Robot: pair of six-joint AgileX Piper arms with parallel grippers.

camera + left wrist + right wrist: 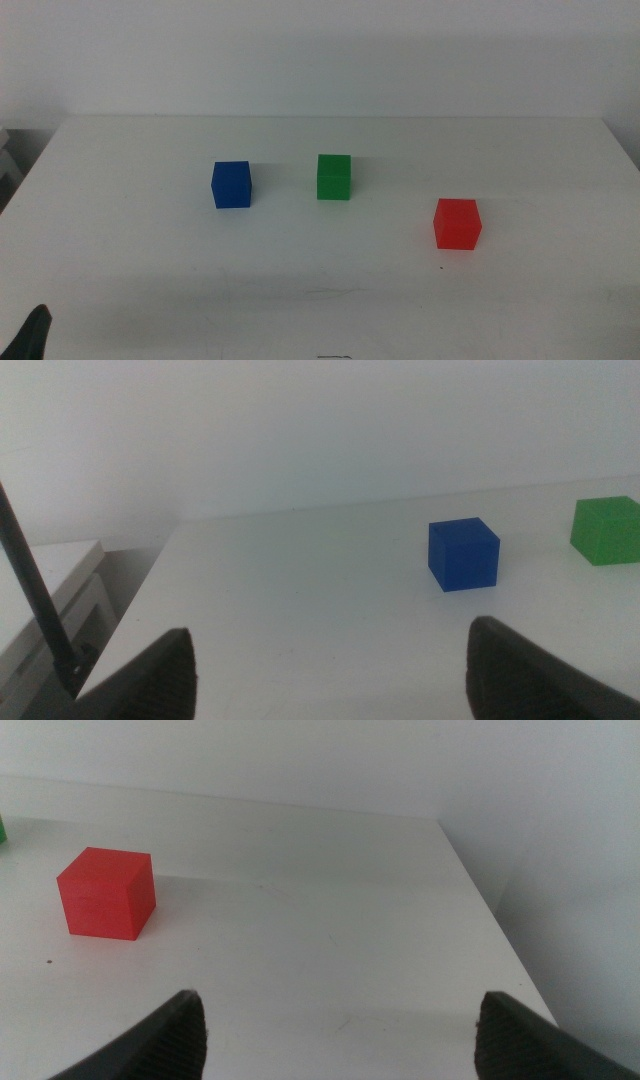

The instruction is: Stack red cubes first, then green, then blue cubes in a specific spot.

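A red cube (457, 223) sits on the white table (320, 290) at the right; it also shows in the right wrist view (105, 892). A green cube (334, 177) stands near the middle and shows in the left wrist view (606, 530). A blue cube (231, 184) stands left of the green one and shows in the left wrist view (463, 554). All three stand apart, none stacked. My left gripper (330, 675) is open and empty, raised over the table's front left, its tip showing in the middle view (33, 335). My right gripper (335, 1040) is open and empty at the front right, out of the middle view.
The table's right edge (490, 910) runs close beside my right gripper. The table's left edge and a white shelf (60, 575) lie beside my left gripper, with a thin dark cable (35, 595) across that view. A white wall stands behind the table.
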